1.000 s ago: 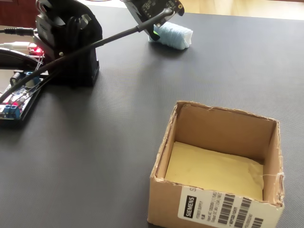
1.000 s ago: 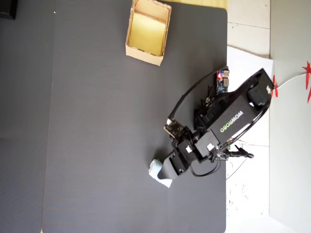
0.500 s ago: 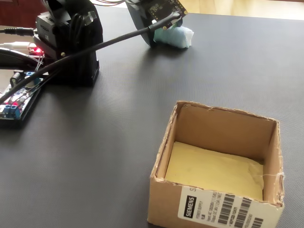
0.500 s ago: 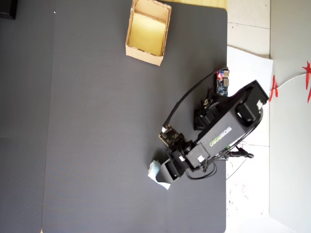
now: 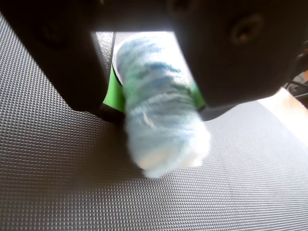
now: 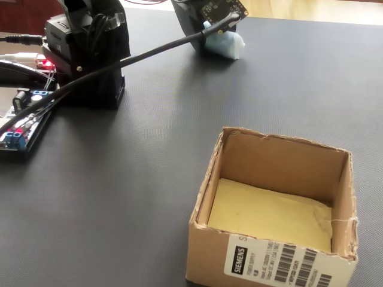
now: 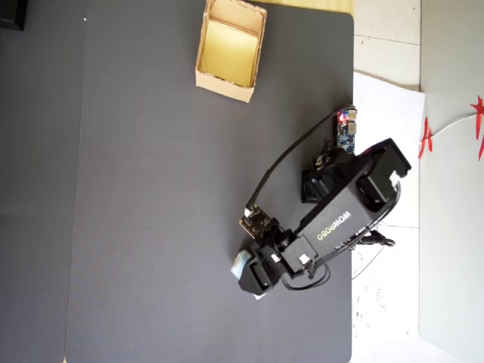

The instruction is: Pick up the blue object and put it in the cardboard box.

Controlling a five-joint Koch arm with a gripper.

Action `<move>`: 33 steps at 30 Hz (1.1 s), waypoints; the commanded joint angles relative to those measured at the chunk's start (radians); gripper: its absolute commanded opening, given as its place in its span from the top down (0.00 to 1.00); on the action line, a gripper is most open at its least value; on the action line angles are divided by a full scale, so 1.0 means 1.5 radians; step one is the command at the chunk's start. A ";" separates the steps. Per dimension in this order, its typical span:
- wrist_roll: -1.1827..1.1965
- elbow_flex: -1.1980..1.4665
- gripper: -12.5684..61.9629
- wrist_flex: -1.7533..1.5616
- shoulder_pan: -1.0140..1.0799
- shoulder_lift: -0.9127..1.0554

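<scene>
The blue object (image 5: 163,120), a pale blue-white striped soft bundle, lies on the black mat between my jaws in the wrist view. A green pad (image 5: 111,94) sits at each side of it, close against it. My gripper (image 5: 154,96) is closed on the bundle. In the fixed view the bundle (image 6: 230,43) shows at the far end of the mat, just right of the gripper (image 6: 206,36). From overhead it (image 7: 240,265) peeks out left of the gripper (image 7: 253,276). The open tan cardboard box (image 6: 272,164) stands apart, near the front; overhead the box (image 7: 223,85) is at the top.
The arm's black base (image 6: 90,60) stands at the left, with circuit boards (image 6: 18,128) and wires beside it. A black cable (image 6: 149,51) runs from there up to the wrist. White paper (image 7: 386,98) lies past the mat's right edge.
The arm has swung and lowered so that the gripper now sits over the bundle, jaws on either side. The bundle has stayed on the mat and the box has not moved.
</scene>
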 commanded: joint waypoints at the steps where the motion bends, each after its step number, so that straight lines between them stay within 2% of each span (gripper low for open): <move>1: 0.016 0.003 0.61 -0.032 0.006 -0.007; 5: 0.013 0.017 0.69 -0.064 0.027 0.007; 17: 0.010 0.040 0.69 -0.109 0.116 0.117; 25: 0.000 0.071 0.69 -0.161 0.244 0.222; 33: 0.003 0.087 0.69 -0.206 0.359 0.274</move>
